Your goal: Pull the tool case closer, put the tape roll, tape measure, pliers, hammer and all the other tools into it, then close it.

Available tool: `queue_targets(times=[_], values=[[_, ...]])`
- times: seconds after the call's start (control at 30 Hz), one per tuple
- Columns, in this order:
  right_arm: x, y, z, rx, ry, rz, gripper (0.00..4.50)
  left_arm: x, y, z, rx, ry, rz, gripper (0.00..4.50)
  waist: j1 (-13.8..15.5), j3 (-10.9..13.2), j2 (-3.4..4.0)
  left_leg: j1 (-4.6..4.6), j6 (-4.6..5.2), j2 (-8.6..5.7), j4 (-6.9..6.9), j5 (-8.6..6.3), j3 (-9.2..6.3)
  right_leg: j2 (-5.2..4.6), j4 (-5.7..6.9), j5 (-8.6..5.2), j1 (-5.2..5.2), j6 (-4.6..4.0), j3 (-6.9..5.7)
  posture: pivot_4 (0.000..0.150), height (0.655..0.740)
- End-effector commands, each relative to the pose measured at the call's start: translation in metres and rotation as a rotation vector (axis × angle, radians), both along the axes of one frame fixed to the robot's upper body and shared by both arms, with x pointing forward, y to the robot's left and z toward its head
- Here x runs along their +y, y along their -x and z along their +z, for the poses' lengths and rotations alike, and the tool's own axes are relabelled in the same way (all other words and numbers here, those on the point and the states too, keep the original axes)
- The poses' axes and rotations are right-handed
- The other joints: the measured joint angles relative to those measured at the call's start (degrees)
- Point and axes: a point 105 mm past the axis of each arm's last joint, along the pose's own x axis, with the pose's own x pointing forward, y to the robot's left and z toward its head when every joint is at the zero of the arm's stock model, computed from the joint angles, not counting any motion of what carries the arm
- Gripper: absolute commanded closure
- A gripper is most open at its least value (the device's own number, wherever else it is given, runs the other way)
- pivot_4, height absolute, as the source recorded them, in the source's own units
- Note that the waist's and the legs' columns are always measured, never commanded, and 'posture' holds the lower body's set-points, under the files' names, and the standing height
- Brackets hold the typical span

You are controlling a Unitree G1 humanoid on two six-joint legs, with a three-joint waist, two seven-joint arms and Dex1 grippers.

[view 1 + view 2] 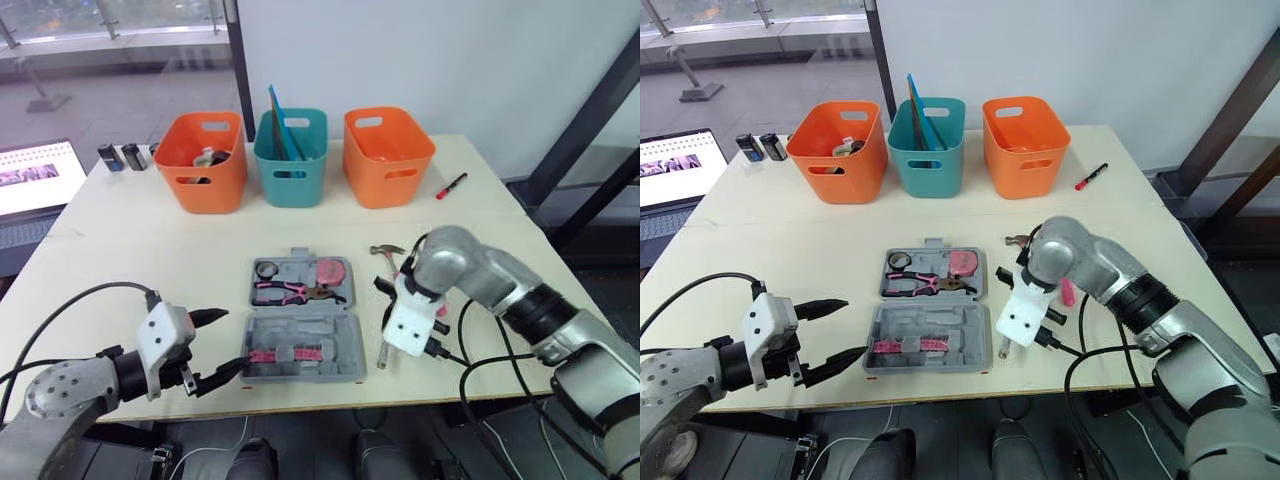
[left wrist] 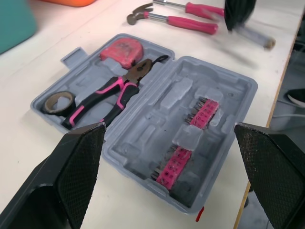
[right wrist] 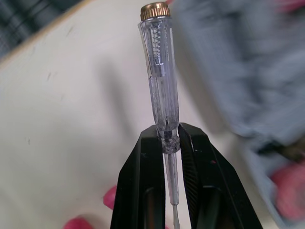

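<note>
Right gripper [image 3: 167, 136] clamped on a clear plastic tester screwdriver [image 3: 159, 71] at its neck; likely light, stiff, slippery, better held mid-barrel; left gripper [image 1: 228, 340] gapes.

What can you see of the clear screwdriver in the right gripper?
The screwdriver has a clear plastic handle, apparently a tester type, with a brass-coloured cap and a coil spring visible inside. A thin metal shaft runs back from the handle. The right gripper is shut on the handle's lower end. It points cap-outward over the table, beside the case. Contact with the table is unclear.
</note>
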Motion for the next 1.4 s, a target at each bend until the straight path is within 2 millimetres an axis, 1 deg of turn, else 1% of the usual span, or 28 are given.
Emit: queue_targets(times=[0.03,0.07,0.1,0.17,0.23,0.33,0.4,0.47,0.63,0.77,0.87,0.97,1.03,1.1,1.17,1.2,1.23,1.27,1.33,1.4], values=[[0.009,0.000,0.032,0.118,-0.281,-0.346,4.47,-0.002,-0.002,0.004,-0.025,-0.017,-0.018,0.00,0.11,0.00,0.00,0.00,0.00,0.00,0.00,0.00,0.00,0.00,0.00,0.00,0.00,-0.01,0.00,0.150,0.7400],[0.006,-0.003,0.036,0.123,-0.334,-0.462,4.47,-0.002,-0.004,0.003,-0.029,-0.022,-0.019,0.00,0.15,0.00,0.00,0.00,0.00,0.00,0.02,0.00,0.00,0.00,0.01,0.00,0.00,-0.01,0.00,0.150,0.7400],[-0.003,-0.005,0.035,0.142,-0.360,-0.622,4.47,-0.003,-0.005,0.004,-0.035,-0.019,-0.020,0.00,0.37,0.00,0.00,-0.02,0.00,0.00,0.02,0.00,0.00,-0.01,0.00,0.00,-0.02,-0.01,0.00,0.150,0.7400],[-0.027,0.001,0.021,0.248,-0.277,-0.943,4.47,-0.006,-0.007,0.005,-0.043,-0.011,-0.026,0.00,0.88,0.00,0.01,-0.10,-0.01,-0.01,0.04,0.00,0.00,-0.01,-0.02,0.00,-0.10,-0.01,0.00,0.150,0.7400],[-0.034,0.005,0.010,0.388,-0.293,-1.212,4.47,-0.008,-0.008,0.005,-0.040,0.000,-0.033,0.00,1.47,-0.02,-0.03,-0.19,-0.01,-0.03,0.05,0.00,0.04,-0.04,-0.03,0.01,-0.24,-0.03,0.03,0.150,0.7400],[-0.040,-0.006,-0.004,0.498,-0.371,-1.539,4.47,-0.011,-0.009,0.008,-0.043,0.014,-0.045,0.00,1.23,-0.04,-0.06,-0.20,-0.01,-0.03,0.05,-0.01,0.06,-0.06,-0.05,0.03,-0.28,-0.08,0.03,0.150,0.7400],[-0.047,-0.015,-0.016,0.509,-0.411,-1.678,4.47,-0.011,-0.009,0.009,-0.045,0.014,-0.047,0.00,1.17,-0.04,-0.05,-0.21,-0.01,-0.02,0.03,-0.01,0.07,-0.01,-0.03,0.10,-0.39,-0.18,0.11,0.150,0.7400],[-0.048,-0.019,-0.025,0.525,-0.438,-1.737,4.47,-0.011,-0.010,0.009,-0.045,0.013,-0.049,0.00,1.31,-0.04,-0.05,-0.24,-0.01,-0.03,0.02,-0.01,0.07,0.02,-0.02,0.12,-0.44,-0.19,0.13,0.150,0.7400],[-0.045,-0.030,-0.042,0.460,-0.489,-1.850,4.47,-0.011,-0.010,0.010,-0.046,0.009,-0.052,0.00,1.33,-0.04,-0.06,-0.43,0.00,-0.04,-0.03,-0.01,0.13,0.02,-0.05,0.09,-0.61,-0.11,0.18,0.150,0.7400],[-0.042,-0.040,-0.045,0.379,-0.523,-1.855,4.47,-0.012,-0.009,0.011,-0.045,0.010,-0.051,0.00,1.21,-0.04,-0.06,-0.43,0.00,-0.03,-0.06,0.00,0.13,0.06,0.01,0.09,-0.67,-0.09,0.21,0.150,0.7400],[-0.035,-0.041,-0.049,0.383,-0.536,-1.857,4.47,-0.011,-0.009,0.011,-0.042,0.008,-0.051,0.00,1.09,-0.04,-0.06,-0.43,0.00,-0.03,-0.04,0.00,0.13,0.07,0.01,0.09,-0.67,-0.09,0.23,0.150,0.7400],[-0.032,-0.039,-0.054,0.386,-0.538,-1.862,4.47,-0.011,-0.009,0.011,-0.041,0.007,-0.052,0.00,1.05,-0.04,-0.06,-0.43,0.00,-0.03,-0.05,0.00,0.13,0.08,0.02,0.09,-0.67,-0.09,0.23,0.150,0.7400],[-0.031,-0.038,-0.055,0.405,-0.545,-1.876,3.45,-0.012,-0.010,0.011,-0.041,0.006,-0.054,0.00,1.11,-0.04,-0.06,-0.43,0.00,-0.03,-0.06,0.00,0.13,0.08,0.01,0.08,-0.67,-0.08,0.24,0.150,0.7400],[-0.031,-0.037,-0.053,0.413,-0.556,-1.877,2.54,-0.012,-0.010,0.011,-0.039,0.005,-0.060,0.00,1.16,-0.04,-0.06,-0.43,0.00,-0.03,-0.06,0.00,0.13,0.08,0.00,0.08,-0.67,-0.08,0.24,0.150,0.7400],[-0.033,-0.039,-0.047,0.397,-0.578,-1.876,1.47,-0.013,-0.010,0.010,-0.036,0.004,-0.065,0.00,1.16,-0.04,-0.06,-0.43,0.00,-0.03,-0.06,0.00,0.13,0.08,0.01,0.08,-0.67,-0.08,0.24,0.150,0.7400],[-0.034,-0.039,-0.043,0.410,-0.598,-1.884,1.07,-0.013,-0.010,0.010,-0.035,0.003,-0.067,0.00,1.16,-0.04,-0.06,-0.43,0.00,-0.03,-0.05,0.00,0.13,0.08,0.01,0.08,-0.66,-0.09,0.25,0.150,0.7400],[-0.035,-0.038,-0.039,0.425,-0.610,-1.886,0.49,-0.012,-0.010,0.009,-0.033,0.001,-0.068,0.00,1.15,-0.04,-0.05,-0.43,0.00,-0.03,-0.05,0.00,0.13,0.08,0.01,0.08,-0.67,-0.09,0.25,0.150,0.7400],[-0.034,-0.036,-0.034,0.433,-0.618,-1.858,0.04,-0.012,-0.010,0.009,-0.031,-0.001,-0.068,0.00,1.16,-0.04,-0.05,-0.43,0.00,-0.03,-0.05,0.00,0.13,0.09,0.01,0.08,-0.67,-0.09,0.25,0.150,0.7400],[-0.031,-0.029,-0.023,0.420,-0.634,-1.769,0.04,-0.011,-0.010,0.008,-0.026,-0.002,-0.070,0.00,1.22,-0.03,-0.04,-0.43,0.00,-0.03,-0.06,0.00,0.13,0.08,0.00,0.08,-0.67,-0.09,0.26,0.150,0.7400],[-0.026,-0.025,-0.011,0.415,-0.719,-1.668,0.04,-0.010,-0.009,0.007,-0.022,-0.001,-0.074,0.00,1.27,-0.03,-0.05,-0.45,0.01,-0.03,-0.08,0.00,0.14,0.08,-0.01,0.06,-0.68,-0.07,0.26,0.150,0.7400]])
